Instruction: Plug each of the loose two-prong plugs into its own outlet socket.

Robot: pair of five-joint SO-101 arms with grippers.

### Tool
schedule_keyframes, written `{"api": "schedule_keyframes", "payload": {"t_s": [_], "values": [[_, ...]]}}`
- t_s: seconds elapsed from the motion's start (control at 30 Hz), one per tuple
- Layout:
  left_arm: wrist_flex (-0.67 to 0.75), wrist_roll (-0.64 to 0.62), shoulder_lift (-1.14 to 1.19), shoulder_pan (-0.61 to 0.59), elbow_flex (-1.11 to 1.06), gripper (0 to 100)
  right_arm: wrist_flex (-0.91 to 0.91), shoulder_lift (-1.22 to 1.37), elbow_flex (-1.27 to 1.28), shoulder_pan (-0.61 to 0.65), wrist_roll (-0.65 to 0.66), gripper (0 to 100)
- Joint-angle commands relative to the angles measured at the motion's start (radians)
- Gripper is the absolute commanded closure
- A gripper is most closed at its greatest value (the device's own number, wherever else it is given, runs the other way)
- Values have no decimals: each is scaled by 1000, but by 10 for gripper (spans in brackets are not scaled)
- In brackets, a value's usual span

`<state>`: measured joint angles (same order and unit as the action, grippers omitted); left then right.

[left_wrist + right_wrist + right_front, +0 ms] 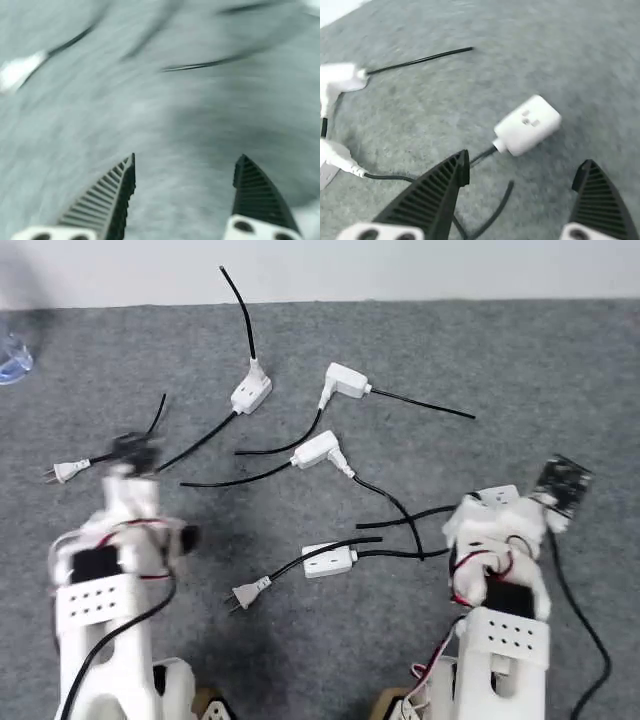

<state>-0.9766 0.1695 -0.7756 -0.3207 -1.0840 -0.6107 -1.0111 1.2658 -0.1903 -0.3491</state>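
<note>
Left plug lies loose near the left edge of the desk, close beside the tip of the left arm. Front plug lies unplugged toward the middle of the front edge, next to the near socket. Mid socket, far-left socket and far-right socket lie beyond, toward the far edge. Left jaws stand wide apart over bare desk, gripping nothing. Right jaws stand wide apart and empty, with the right socket just ahead, apart from both.
</note>
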Motion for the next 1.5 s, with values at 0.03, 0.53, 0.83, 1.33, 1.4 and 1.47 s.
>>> {"api": "schedule_keyframes", "payload": {"t_s": [0.03,0.53,0.83,1.33,1.4,1.47], "values": [[242,-34,-9,-232,-154,705,-179,-4,-137,179,457,666],[107,31,-8,-479,-156,705,-398,22,-322,670,1094,667],[18,115,-8,-592,-157,705,-346,414,-532,834,1102,667],[153,-58,-8,-862,-108,705,-521,1136,-1026,1106,1413,667],[169,-58,-8,-922,-108,705,-561,1171,-1056,1135,1435,667],[187,-58,-8,-979,-110,705,-605,1184,-1073,1167,1439,667]]}}
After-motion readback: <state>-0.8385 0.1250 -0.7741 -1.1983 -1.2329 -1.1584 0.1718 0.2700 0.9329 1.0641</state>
